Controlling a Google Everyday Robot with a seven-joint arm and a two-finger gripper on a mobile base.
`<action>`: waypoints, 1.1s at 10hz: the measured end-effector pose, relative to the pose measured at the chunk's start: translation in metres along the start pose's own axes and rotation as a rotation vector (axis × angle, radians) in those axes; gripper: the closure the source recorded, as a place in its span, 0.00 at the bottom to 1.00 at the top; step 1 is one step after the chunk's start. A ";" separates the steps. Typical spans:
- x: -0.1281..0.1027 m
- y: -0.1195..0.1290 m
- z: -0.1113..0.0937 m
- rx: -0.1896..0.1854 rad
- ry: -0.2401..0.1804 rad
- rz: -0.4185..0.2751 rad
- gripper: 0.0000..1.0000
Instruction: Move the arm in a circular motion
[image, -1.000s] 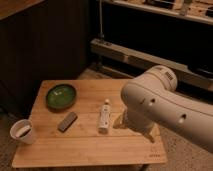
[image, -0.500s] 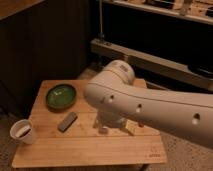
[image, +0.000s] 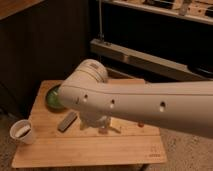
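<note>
The arm (image: 130, 102), thick, smooth and off-white with small dark screw holes, reaches in from the right edge across the middle of the view. Its rounded joint (image: 90, 72) is above the table's left half. The gripper (image: 97, 121) hangs under this joint, high over the middle of the wooden table (image: 85, 150), and the arm hides most of it.
A green bowl (image: 51, 97) sits at the table's back left, partly behind the arm. A grey flat block (image: 67, 121) lies left of the gripper. A white cup (image: 23, 132) stands at the front left corner. A pale bottle (image: 116, 126) lies under the arm. Dark shelving (image: 150, 57) stands behind.
The arm has swung further left and slightly farther from the camera, now covering part of the green bowl and most of the bottle. The things on the table have not moved.
</note>
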 end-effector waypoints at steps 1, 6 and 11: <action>0.008 -0.015 -0.002 0.000 0.000 -0.009 0.20; 0.019 -0.043 -0.002 0.003 0.000 -0.021 0.20; 0.043 -0.056 -0.003 0.016 -0.026 -0.021 0.20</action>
